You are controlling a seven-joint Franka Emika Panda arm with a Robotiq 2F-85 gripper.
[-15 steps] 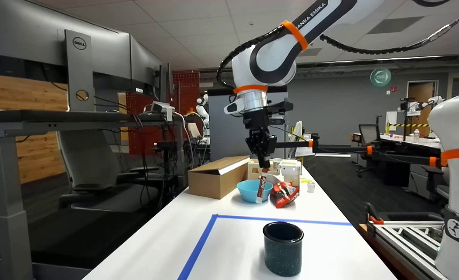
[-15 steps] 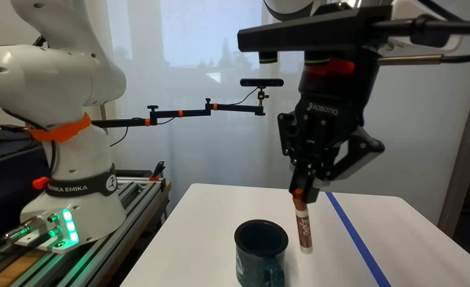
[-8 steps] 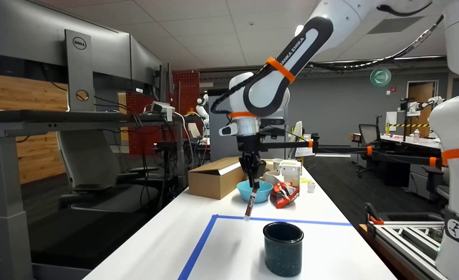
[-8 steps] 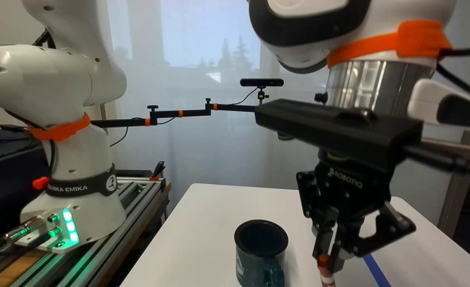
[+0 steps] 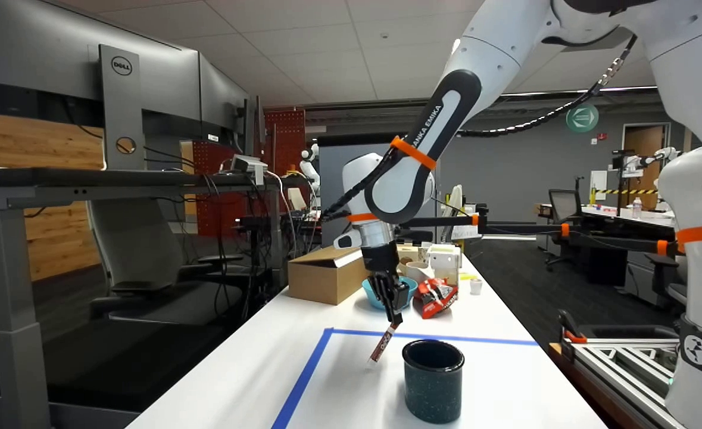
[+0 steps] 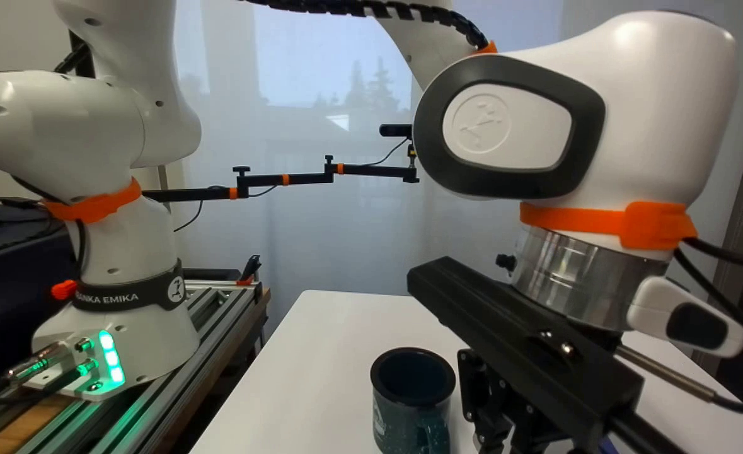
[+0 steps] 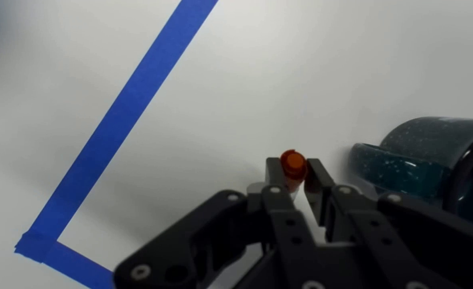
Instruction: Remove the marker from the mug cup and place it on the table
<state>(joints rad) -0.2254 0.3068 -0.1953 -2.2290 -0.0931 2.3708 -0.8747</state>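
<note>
Blue tape [image 5: 303,381] marks the white bench [image 5: 243,369]; beyond its left corner stands a cardboard box [image 5: 324,283]. Next, the marker [image 5: 381,345] slants over the taped area, its orange end pinched in the pincer [image 5: 394,322]; whether its lower end touches, I cannot tell. Behind sits a blue bowl [image 5: 374,300]; rightward, apart, the upright dark mug [image 5: 433,387], a red-and-white packet [image 5: 436,300] beyond

Held by its orange end, the marker [image 5: 383,344] slants near the dark, speckled mug cup [image 5: 433,387], upright on the white counter [image 5: 255,369].
</note>
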